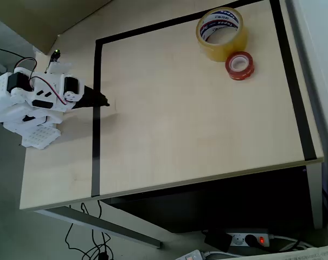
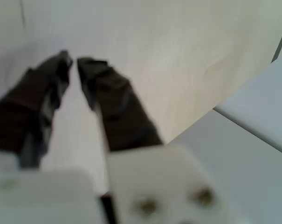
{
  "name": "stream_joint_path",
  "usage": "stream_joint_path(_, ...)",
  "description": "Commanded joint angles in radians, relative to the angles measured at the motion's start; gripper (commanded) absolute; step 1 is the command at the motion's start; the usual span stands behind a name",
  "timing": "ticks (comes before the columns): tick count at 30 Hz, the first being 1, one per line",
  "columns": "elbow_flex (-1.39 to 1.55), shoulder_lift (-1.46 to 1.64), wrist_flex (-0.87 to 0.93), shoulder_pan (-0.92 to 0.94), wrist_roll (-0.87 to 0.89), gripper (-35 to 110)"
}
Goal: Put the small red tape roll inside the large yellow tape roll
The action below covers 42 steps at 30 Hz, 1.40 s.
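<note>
The small red tape roll [image 1: 239, 65] touches the large yellow tape roll [image 1: 222, 33] near the tabletop's [image 1: 180, 124] far right corner.

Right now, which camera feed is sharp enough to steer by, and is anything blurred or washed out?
Overhead view: evenly lit and fairly sharp; the small red tape roll and large yellow tape roll read clearly, the gripper casts a soft shadow. Wrist view: out of focus, gripper fingers smeared, table pale and washed out.

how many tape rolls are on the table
2. The large yellow tape roll sits near the table's far right corner in the overhead view; the small red tape roll lies just in front of it, close beside it. Nothing seems to hide more.
</note>
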Motion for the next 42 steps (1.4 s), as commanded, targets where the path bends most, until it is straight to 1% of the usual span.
stream_joint_path(1,-0.118,-0.008,0.084,0.121,-0.132,0)
stream_joint_path(7,-0.115,-0.008,0.078,0.138,-0.115,0)
stream_joint_path(9,-0.133,-0.014,0.048,0.152,-0.115,0)
stream_joint_path(11,-0.189,-0.098,-0.018,0.155,-0.115,0)
stream_joint_path(13,-0.305,-0.305,-0.094,0.153,-0.120,0)
stream_joint_path(15,-0.479,-0.541,-0.123,0.147,-0.121,0)
stream_joint_path(17,-0.666,-0.747,-0.106,0.129,-0.123,0)
stream_joint_path(20,-0.927,-0.977,-0.054,0.080,-0.124,0)
stream_joint_path(23,-1.111,-1.095,-0.025,0.041,-0.141,0)
stream_joint_path(27,-1.319,-1.195,-0.038,0.017,-0.172,0)
stream_joint_path(30,-1.483,-1.308,-0.087,0.020,-0.175,0)
stream_joint_path(35,-1.674,-1.488,-0.225,0.009,-0.167,0)
stream_joint_path(39,-1.862,-1.654,-0.275,-0.017,-0.164,0)
stream_joint_path(42,-2.036,-1.784,-0.279,-0.031,-0.155,0)
